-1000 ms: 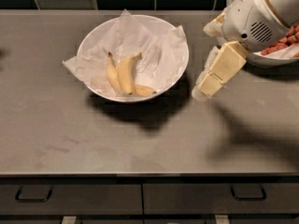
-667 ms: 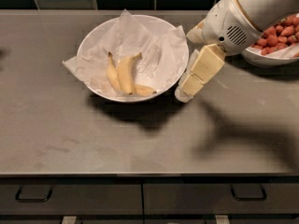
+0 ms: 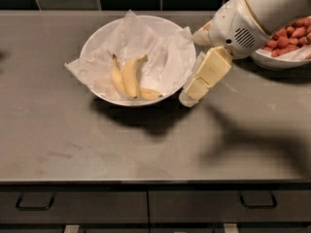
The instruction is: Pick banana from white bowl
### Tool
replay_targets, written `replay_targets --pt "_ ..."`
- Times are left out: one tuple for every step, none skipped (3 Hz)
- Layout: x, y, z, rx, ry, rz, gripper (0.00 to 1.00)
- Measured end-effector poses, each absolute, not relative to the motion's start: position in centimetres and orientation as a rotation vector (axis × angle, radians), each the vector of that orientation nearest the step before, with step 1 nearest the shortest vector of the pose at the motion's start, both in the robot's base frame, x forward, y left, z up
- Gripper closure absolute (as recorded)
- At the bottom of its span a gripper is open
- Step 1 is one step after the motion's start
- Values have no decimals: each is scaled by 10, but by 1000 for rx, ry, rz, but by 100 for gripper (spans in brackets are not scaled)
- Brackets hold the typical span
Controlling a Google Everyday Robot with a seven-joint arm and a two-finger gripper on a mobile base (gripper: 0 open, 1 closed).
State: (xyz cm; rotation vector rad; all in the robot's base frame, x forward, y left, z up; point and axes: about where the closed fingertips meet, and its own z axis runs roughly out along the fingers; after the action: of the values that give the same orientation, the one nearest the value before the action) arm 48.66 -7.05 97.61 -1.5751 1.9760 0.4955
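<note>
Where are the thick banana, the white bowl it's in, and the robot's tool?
banana [image 3: 130, 76]: camera view, middle of the thicker fruit's body.
white bowl [image 3: 99, 38]: camera view, bare inner wall, left side.
tool [image 3: 190, 95]: camera view, its tip, beside the bowl's right edge.

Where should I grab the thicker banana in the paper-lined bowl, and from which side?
I'd grip the banana across its thick middle, coming down from above. It lies flat on the paper liner in the white bowl, stem toward the far rim, and the bowl's walls block a side approach. The slimmer banana lies close along its left. The gripper hangs outside the bowl's right rim.
</note>
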Motion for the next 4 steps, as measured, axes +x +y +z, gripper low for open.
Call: replay_targets --pt "498 -43 971 -1590 1962 570 0" --pt "515 -11 968 -1621 1943 632 0" --pt "515 -8 969 -1625 1939 636 0" --pt "519 -7 961 -1578 1961 681 0"
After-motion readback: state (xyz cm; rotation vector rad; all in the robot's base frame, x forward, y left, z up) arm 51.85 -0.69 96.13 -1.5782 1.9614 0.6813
